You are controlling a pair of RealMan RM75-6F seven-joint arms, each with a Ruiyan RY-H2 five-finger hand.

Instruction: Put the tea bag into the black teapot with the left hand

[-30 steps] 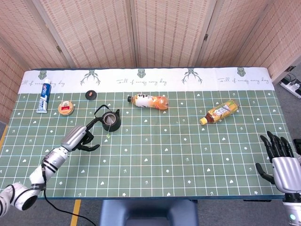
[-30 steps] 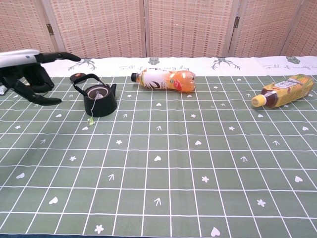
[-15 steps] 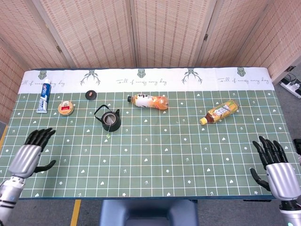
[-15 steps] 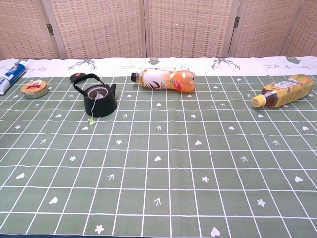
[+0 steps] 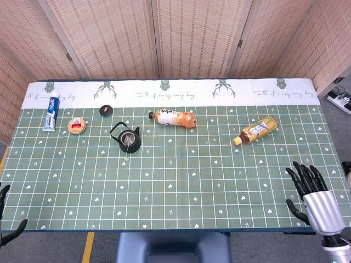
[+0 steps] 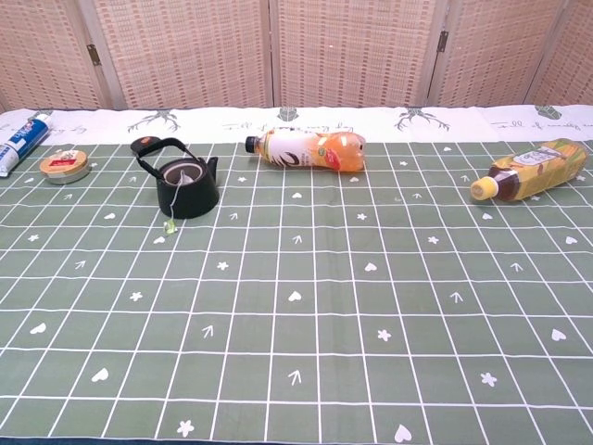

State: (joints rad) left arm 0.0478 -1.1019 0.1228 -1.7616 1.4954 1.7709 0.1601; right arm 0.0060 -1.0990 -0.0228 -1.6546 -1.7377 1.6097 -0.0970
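The tea bag sits inside the black teapot — its tag dangling outside — well ahead and to the right of the left hand, barely in view, its spread impossible to tell. The placing looks done; next calls only for rest.

Green grid-cloth table, black teapot, two lying bottles, toothpaste tube, tin, small lid

We see the black teapot upright at far left, handle tipped back, the tea bag resting inside it, its string draped over the near rim, its tag on the cloth.
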